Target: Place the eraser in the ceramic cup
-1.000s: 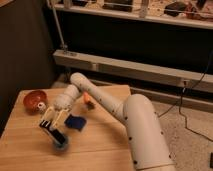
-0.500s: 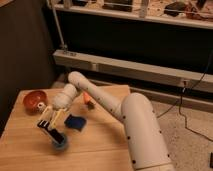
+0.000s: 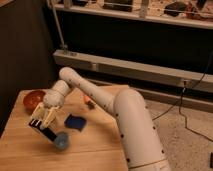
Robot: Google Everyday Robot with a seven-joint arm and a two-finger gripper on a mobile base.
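Little has moved in the last second: your pincer (image 3: pixel 42 124) has moved a little left and up, away from the cup, above the wooden desk (image 3: pixel 27 152), and nothing else on the desk has shifted. For the task, that suggests you are still travelling rather than in the fine lining-up before the drop, and the release has not been made. Counting from the left, you have one round red-orange bowl (image 3: pixel 31 96) near the far left edge of the desk, well apart from the work. Next comes the one pincer, pointing nearly sideways and pinching the one small black elongated eraser (image 3: pixel 46 132). The eraser hangs tilted below the fingertips, its lower right end just beside the rim of the one small round blue-grey ceramic cup (image 3: pixel 61 142). Whether that end touches the rim, you cannot tell from this view. The eraser is not yet inside the cup; it sits a little left of and above the opening. Right of the cup lies one flat dark-blue piece (image 3: pixel 75 121), apart from it. Further back lies one small orange object (image 3: pixel 89 102), too small to identify. On the right, the one white robot arm (image 3: pixel 127 112) reaches across to the pincer.
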